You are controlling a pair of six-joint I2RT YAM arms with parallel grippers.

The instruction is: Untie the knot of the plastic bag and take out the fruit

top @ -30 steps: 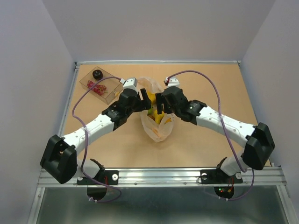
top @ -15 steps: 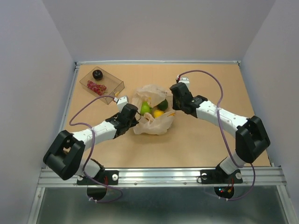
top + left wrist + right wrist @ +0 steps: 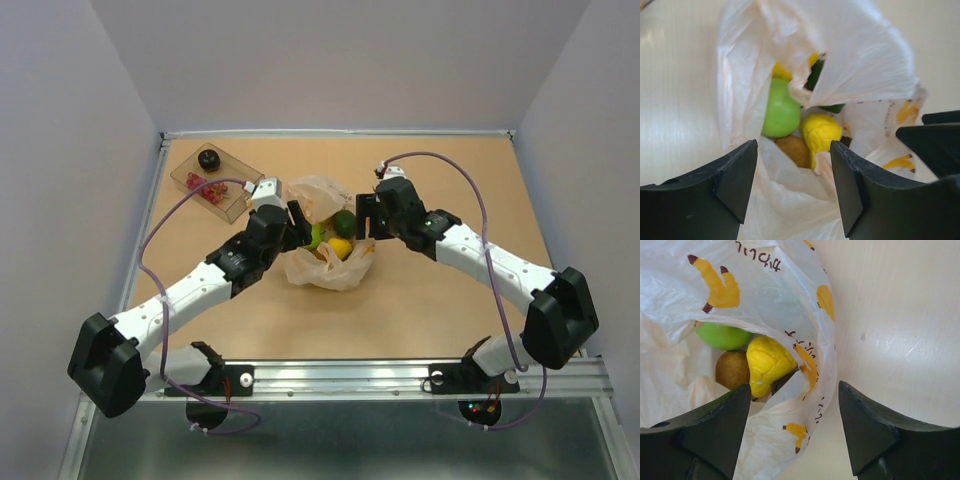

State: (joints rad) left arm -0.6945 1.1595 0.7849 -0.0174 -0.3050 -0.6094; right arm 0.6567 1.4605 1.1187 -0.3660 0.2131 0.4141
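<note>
Fruit (image 3: 820, 132) lies inside the plastic bag (image 3: 330, 272), which rests near the middle of the counter (image 3: 430, 300) with its mouth gaping upward. From the near edge we see the two arms reach in from their bases and meet at the bag, one on each side.

The left hand (image 3: 792, 150) hovers at the bag's left rim with its fingers spread. Loose plastic lies between and below them, but we see nothing pinched. The right hand (image 3: 792, 395) stands at the right rim, likewise released. Its fingers are wide, and the printed edge of the bag runs between them unclamped.

Past the fingers we look straight into the mouth. A brown fruit (image 3: 732, 369) sits low in the bag, with a yellow fruit (image 3: 769, 362) touching it. A bright green fruit (image 3: 722, 335) lies against them both. A dark green fruit (image 3: 815, 75) lies farther back, half hidden under a fold of plastic. Orange-yellow print with small dark lettering marks the bag's thin, crinkled wall. A flap of that wall droops over part of the opening.

Beyond the bag, toward the far left corner of the counter, stands a clear tray (image 3: 245, 195). It holds a black round piece (image 3: 208, 159) at its far end and red berry-like pieces (image 3: 207, 188) nearer to us. The tray is apart from the bag, and the left arm's cable arcs close by its near edge.
</note>
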